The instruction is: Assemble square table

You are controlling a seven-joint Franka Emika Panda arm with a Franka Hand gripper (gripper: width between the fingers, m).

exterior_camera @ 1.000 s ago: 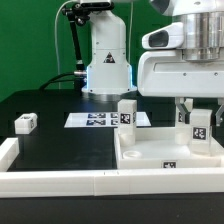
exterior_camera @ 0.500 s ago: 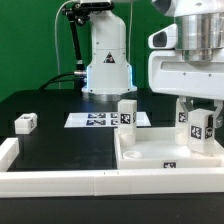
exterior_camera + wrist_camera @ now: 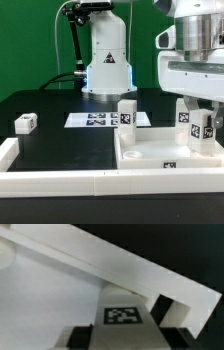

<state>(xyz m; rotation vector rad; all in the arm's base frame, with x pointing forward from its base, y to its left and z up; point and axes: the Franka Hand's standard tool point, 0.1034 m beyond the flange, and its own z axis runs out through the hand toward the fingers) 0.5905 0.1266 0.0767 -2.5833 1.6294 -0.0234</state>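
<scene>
The white square slab (image 3: 150,166) with a raised rim lies at the exterior view's right, behind the barrier. Three leg blocks stand upright on it: one (image 3: 127,112) at its far left corner, and two (image 3: 197,130) at the right. My gripper (image 3: 197,122) reaches down over the nearer right leg and is shut on it, a finger on each side. In the wrist view this leg (image 3: 123,314) shows its marker between my dark fingers (image 3: 84,336), with the slab's rim (image 3: 130,263) behind it. A fourth leg block (image 3: 25,123) lies on the black table at the left.
The marker board (image 3: 95,120) lies flat in front of the robot base (image 3: 105,65). The long low white barrier wall (image 3: 60,181) runs along the front edge.
My hand has shifted or turned toward the exterior view's right while staying on the nearer right leg. The leg's marker face has turned slightly. The other parts have not moved.
</scene>
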